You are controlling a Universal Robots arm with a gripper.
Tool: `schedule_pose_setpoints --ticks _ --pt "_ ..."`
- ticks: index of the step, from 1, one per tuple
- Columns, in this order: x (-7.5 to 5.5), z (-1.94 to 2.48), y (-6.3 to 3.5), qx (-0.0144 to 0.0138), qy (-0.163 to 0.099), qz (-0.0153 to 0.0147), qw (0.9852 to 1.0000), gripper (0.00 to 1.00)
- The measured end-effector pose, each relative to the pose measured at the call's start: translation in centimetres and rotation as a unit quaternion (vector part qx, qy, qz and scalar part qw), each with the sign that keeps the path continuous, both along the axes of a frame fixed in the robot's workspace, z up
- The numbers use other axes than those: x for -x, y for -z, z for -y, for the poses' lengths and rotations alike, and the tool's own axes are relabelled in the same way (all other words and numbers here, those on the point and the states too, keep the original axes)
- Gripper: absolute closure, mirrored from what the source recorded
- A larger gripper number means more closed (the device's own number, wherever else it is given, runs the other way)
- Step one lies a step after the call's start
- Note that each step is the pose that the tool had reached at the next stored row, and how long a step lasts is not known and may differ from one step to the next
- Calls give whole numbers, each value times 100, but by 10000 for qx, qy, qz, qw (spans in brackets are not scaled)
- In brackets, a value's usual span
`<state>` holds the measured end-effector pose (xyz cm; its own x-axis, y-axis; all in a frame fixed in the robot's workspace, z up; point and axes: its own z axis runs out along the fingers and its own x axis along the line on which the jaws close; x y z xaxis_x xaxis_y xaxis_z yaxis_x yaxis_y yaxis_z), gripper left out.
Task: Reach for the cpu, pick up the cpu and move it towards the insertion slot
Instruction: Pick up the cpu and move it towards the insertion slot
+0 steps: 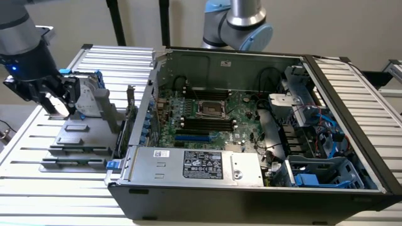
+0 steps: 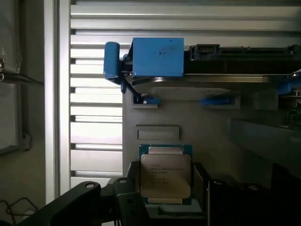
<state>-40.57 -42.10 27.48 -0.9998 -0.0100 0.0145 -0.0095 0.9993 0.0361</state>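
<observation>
The pincer [image 1: 58,107] hung over the exterior view's left end of the counter [image 1: 37,157], its black fingers [image 2: 129,193] pressed against two opposite edges of the cpu [image 2: 165,172]. It was pinching the chip flat, the silvery top with its fine print turned up toward the wrist and a thin green rim showing around it. From where I stood the chip seemed to ride just clear of the grey fixture [image 1: 82,136] beneath it, though how far clear I could not tell. Just beyond the pincer, a hard drive [image 1: 89,96] in its blue frame stood on edge in the same fixture, with a shallow rectangular recess [image 2: 157,132] between it and the chip. Further toward the exterior view's right lay the open computer case [image 1: 251,200] on the slatted counter, its motherboard exposed. The insertion slot [image 1: 210,108] sat near the middle of that board, a shiny metal frame around a dark centre, well apart from the pincer and its load. Long black memory slots [image 1: 204,125] ran beside the socket and a blue slot [image 1: 191,139] lay nearer the labelled power supply [image 1: 201,165].
</observation>
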Motion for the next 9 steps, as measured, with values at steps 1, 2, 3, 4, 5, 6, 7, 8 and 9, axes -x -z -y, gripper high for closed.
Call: schedule_pose_setpoints --ticks 1,2,3,4,5,6,7,8,9 --pt "-12 0 -46 0 0 0 10000 46" --pt "-25 0 -91 0 0 0 10000 46" --pt "-42 0 -140 0 0 0 10000 46" --pt "-60 0 -184 0 0 0 10000 46" --pt "-81 0 -230 0 0 -1 10000 46" --pt "-104 0 -275 0 0 0 10000 46" --pt "-130 1 -321 0 0 0 10000 46" --pt "-162 1 -365 0 0 0 10000 46" --pt "-200 2 -409 -1 0 1 10000 46"
